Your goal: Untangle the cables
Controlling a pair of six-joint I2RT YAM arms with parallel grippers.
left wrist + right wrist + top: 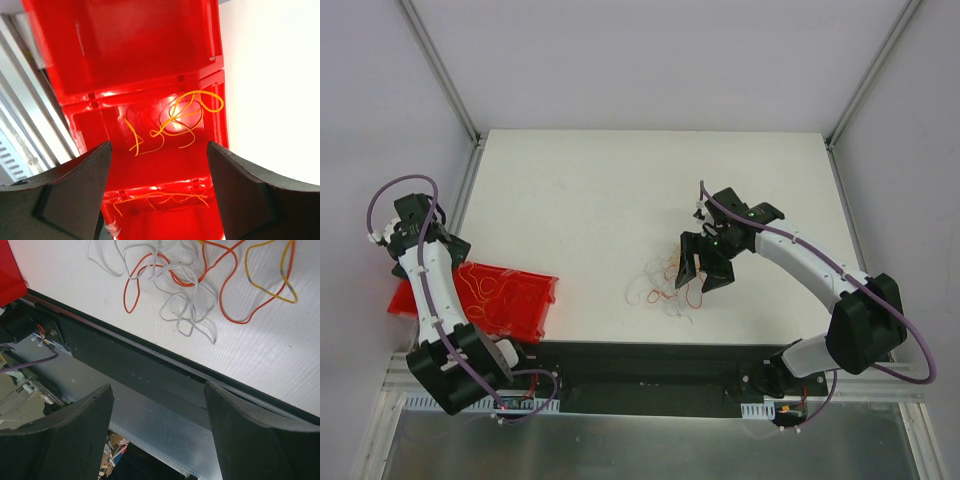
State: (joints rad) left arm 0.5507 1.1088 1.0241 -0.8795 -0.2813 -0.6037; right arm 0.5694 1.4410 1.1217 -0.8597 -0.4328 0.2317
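A small tangle of thin cables (pixel 670 288), red, orange-yellow and whitish, lies on the white table near its front edge. In the right wrist view the tangle (pixel 187 285) fills the upper part of the picture. My right gripper (pixel 704 268) hovers over the tangle's right side, open and empty (pixel 157 440). My left gripper (pixel 420 235) is at the far left above a red bin (pixel 515 300), open and empty (pixel 159 185). Several orange-yellow cable strands (pixel 180 117) lie in the bin's compartments.
The red bin (pixel 125 50) has several compartments and sits at the table's front left corner. A black strip (pixel 650 355) and a metal rail (pixel 150 415) run along the table's front edge. White walls with metal posts stand around the table.
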